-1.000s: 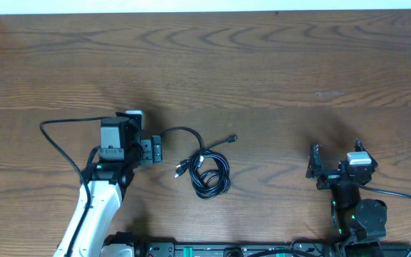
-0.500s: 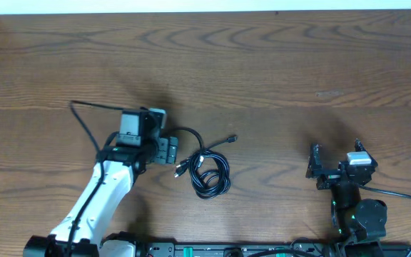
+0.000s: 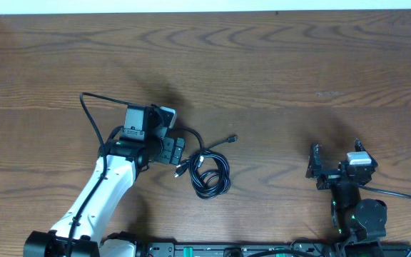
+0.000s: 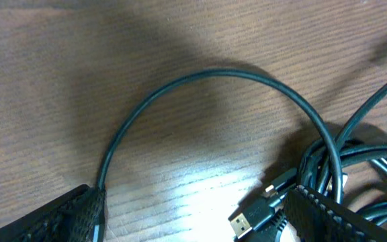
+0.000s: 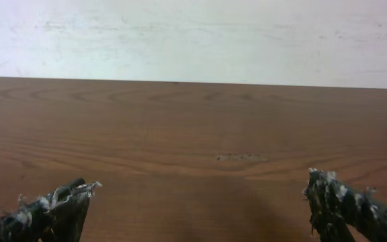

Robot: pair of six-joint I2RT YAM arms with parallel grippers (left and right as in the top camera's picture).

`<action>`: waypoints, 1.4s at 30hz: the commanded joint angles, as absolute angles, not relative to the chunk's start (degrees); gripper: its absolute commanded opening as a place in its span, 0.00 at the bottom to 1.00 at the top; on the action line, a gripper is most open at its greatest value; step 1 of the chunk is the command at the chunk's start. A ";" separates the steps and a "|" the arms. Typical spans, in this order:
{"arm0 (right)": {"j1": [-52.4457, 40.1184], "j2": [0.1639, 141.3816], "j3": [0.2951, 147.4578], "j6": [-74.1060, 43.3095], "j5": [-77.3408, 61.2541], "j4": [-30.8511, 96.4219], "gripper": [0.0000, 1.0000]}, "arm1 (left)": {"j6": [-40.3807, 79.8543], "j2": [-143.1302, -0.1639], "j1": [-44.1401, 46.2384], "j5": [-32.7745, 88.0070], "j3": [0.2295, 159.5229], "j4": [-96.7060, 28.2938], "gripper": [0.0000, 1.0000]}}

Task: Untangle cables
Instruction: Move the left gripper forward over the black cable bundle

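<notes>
The tangled black cables (image 3: 210, 173) are seen coiled on the wooden table (image 3: 277, 71), just right of the left gripper (image 3: 173, 150), whose jaws are spread wide over a loose arc. The right gripper (image 3: 312, 163) is held open, well apart, gripping nothing.

Wooden table (image 3: 262, 64), white wall (image 5: 193, 33)

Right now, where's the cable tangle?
Overhead: the cables lie slightly left of the table centre, just right of the open left gripper, far from the right gripper.
</notes>
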State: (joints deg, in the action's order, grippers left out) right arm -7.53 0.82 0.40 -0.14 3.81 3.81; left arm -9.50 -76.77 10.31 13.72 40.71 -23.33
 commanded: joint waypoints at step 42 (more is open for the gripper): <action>-7.60 0.32 0.32 0.71 3.49 4.08 0.99 | -12.80 -77.21 10.44 24.01 42.00 -31.51 0.91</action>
